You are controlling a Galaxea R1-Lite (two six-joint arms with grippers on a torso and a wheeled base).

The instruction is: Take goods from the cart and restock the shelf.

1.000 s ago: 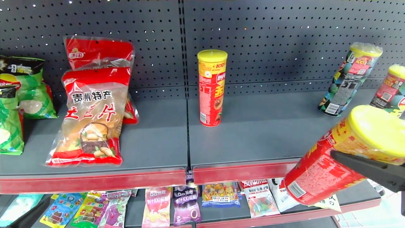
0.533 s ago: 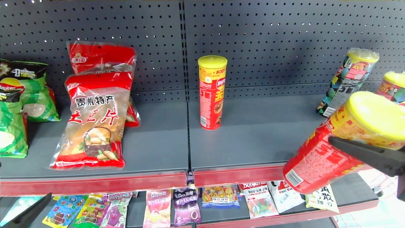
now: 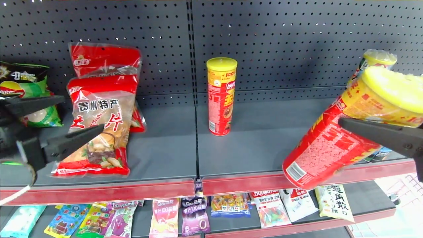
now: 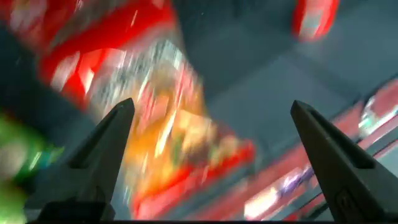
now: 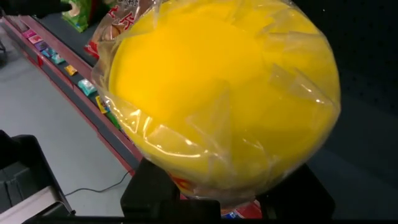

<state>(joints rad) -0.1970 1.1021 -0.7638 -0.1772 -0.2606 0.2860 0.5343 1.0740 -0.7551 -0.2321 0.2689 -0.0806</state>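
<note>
The right pincer (image 3: 355, 114) holds a tilted can (image 3: 330, 142) at the right end of the upper shelf (image 3: 264, 142), with the can's base out past the shelf's front edge. Behind that pincer, close to the back panel (image 3: 281, 43), a wrapped can (image 3: 378, 57) leans. Well to the pincer's left, an upright can (image 3: 221, 96) stands mid-shelf, just right of the shelf seam. The left pincer (image 3: 82, 113), jaws apart, hangs before the front pouch (image 3: 99, 132), which leans on a rear pouch (image 3: 102, 58) behind it. To that pincer's left and farther back sit chip bags (image 3: 19, 79). Below both pincers, small packets (image 3: 163, 215) lie in a row on the lower shelf (image 3: 373, 200).
</note>
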